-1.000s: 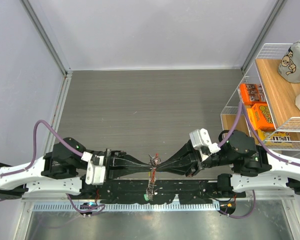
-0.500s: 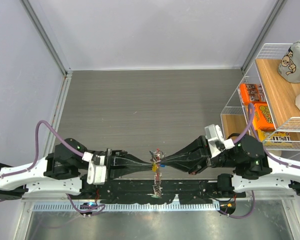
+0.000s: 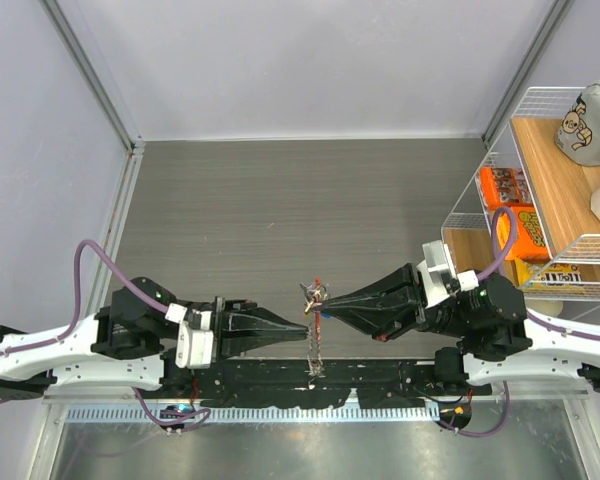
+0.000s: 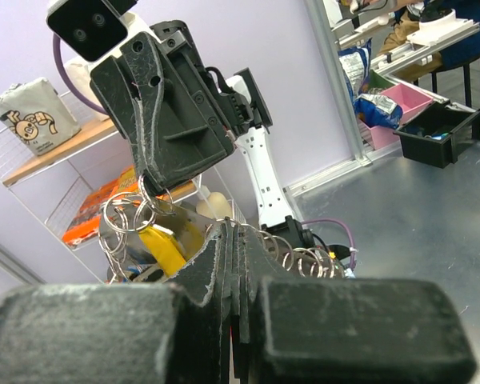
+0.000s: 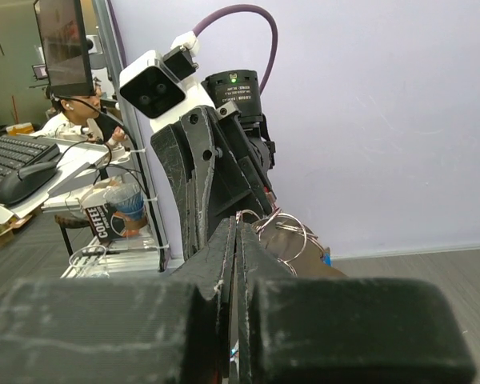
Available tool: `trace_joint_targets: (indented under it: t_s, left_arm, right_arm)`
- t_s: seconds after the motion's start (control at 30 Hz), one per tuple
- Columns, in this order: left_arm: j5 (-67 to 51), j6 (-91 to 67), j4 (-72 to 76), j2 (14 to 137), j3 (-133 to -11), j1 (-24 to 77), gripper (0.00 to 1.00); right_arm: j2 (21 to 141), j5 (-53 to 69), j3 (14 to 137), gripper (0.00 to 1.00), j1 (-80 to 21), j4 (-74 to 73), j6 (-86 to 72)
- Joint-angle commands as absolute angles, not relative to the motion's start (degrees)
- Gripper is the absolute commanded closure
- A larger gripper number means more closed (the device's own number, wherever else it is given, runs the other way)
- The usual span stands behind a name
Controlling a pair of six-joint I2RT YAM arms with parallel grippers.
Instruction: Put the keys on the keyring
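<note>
2 robot arms meet nose to nose over the middle of the worktop's (image 3: 280, 220) near edge, with the bunch of keys (image 3: 314, 291) held in the air between them. The left gripper (image 3: 306, 326) is pinched shut at the top of the keyring (image 3: 315, 350) chain, apparently to steady it. The right gripper (image 3: 331, 300), also clamped tight, nips the cluster from the opposite side, a little farther from the edge. This 2-handed hold looks meant to pull the thin ring taut enough for threading. Which loop each tip has cannot be told.

The silvery chain hangs straight down from the pinch toward the arms' bases. Seen from the left wrist, the bunch is a tangle of thin wire rings (image 4: 125, 219), with a yellow tag (image 4: 162, 246) dangling under the right fingertips. From above, a speck of red shows at the top of the bunch.
</note>
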State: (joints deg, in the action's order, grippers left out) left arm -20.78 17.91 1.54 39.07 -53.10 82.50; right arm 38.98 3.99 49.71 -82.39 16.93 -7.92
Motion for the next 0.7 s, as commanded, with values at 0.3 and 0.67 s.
trace_joint_targets:
  t_s: [0.3,0.67]
  left_arm:
    - [-18.0,18.0,-1.5,36.4,-57.7,82.6,0.63]
    - [-19.1,20.4,-1.7,38.5,-59.7,82.6,0.62]
  right_arm:
    - [39.0,9.4,56.0,0.94,-82.5,10.1,-7.3]
    - [40.3,12.6,58.1,0.94,-82.5,7.3,-9.1]
